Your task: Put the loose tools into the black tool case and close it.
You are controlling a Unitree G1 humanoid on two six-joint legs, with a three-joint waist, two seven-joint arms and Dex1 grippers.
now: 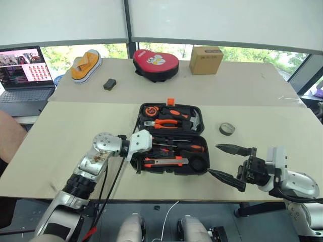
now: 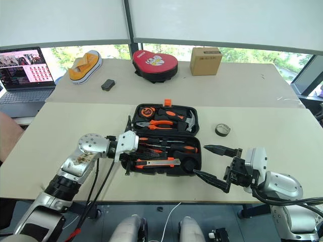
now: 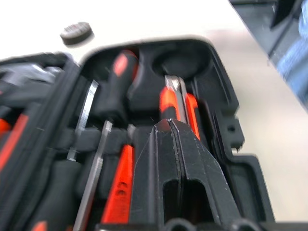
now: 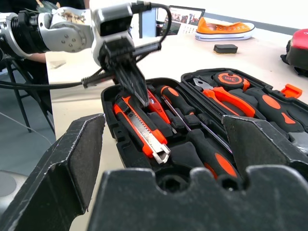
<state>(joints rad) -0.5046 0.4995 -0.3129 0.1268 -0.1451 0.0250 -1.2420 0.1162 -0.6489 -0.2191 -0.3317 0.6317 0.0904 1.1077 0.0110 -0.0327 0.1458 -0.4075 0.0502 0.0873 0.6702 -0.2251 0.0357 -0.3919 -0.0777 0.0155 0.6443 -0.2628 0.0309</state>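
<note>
The black tool case (image 1: pixel 202 121) lies open in the middle of the table. An orange-black utility knife (image 1: pixel 166 162) and two orange-and-black screwdrivers (image 4: pixel 211 149) (image 4: pixel 175 98) rest in slots of its near half. A slim orange tool (image 3: pixel 120 178) lies beside the knife. My left gripper (image 3: pixel 169 126) is shut and empty, its tip (image 4: pixel 143 101) just above the knife's back end. My right gripper (image 1: pixel 213 159) stands open by the case's near right corner, holding nothing. The small dark tape roll (image 1: pixel 227 129) sits on the table to the right of the case.
The case's far half holds pliers (image 1: pixel 164 122), a tape measure and a hammer. At the back are a laptop (image 1: pixel 22 75), an orange shoe (image 1: pixel 86 64), a small black box (image 1: pixel 109 84), a red heart-shaped pouch (image 1: pixel 155 63) and a cardboard box (image 1: pixel 206 59). A person's arm (image 1: pixel 7 136) shows at the left edge.
</note>
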